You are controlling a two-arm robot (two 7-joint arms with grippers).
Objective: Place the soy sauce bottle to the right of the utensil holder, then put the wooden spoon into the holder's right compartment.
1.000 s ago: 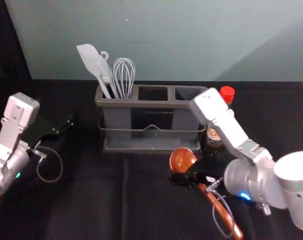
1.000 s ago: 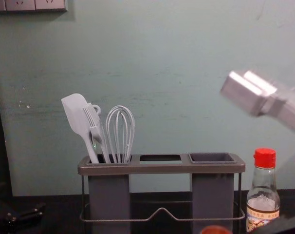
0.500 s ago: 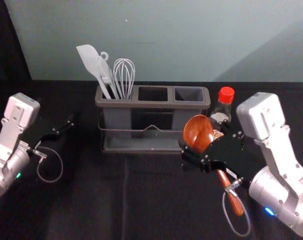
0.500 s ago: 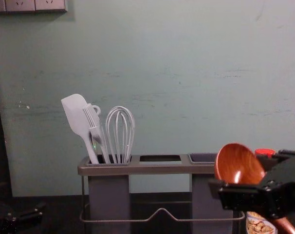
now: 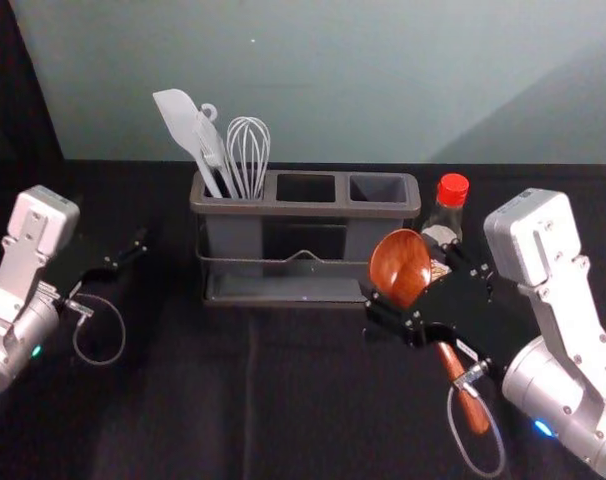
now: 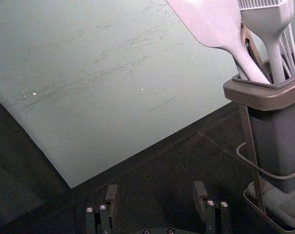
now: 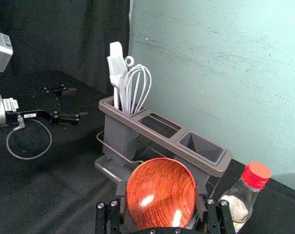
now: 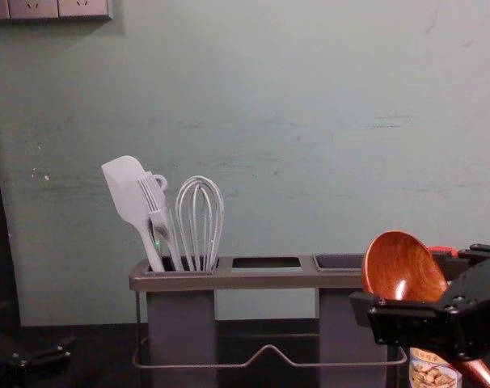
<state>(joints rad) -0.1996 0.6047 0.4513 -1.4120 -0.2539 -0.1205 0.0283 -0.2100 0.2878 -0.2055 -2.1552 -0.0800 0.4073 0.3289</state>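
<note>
1. My left end effector (image 6: 156,192) idles at holder's (image 5: 303,209) 9 o'clock, fingers apart.
2. Wooden spoon (image 5: 400,262): glossy red-brown, bowl up, handle toward 5 o'clock, clamped in my right end effector (image 7: 161,193). Insertion underway; next raise, head 11 o'clock, lower handle-first into right compartment (image 5: 378,188).
3. Soy sauce bottle (image 5: 448,200): upright, red-capped, holder's 3 o'clock; seems placed.

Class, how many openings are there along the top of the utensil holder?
3 on the holder: left opening, where the whisk stands; middle opening; right opening, nearest the soy sauce bottle.
</note>
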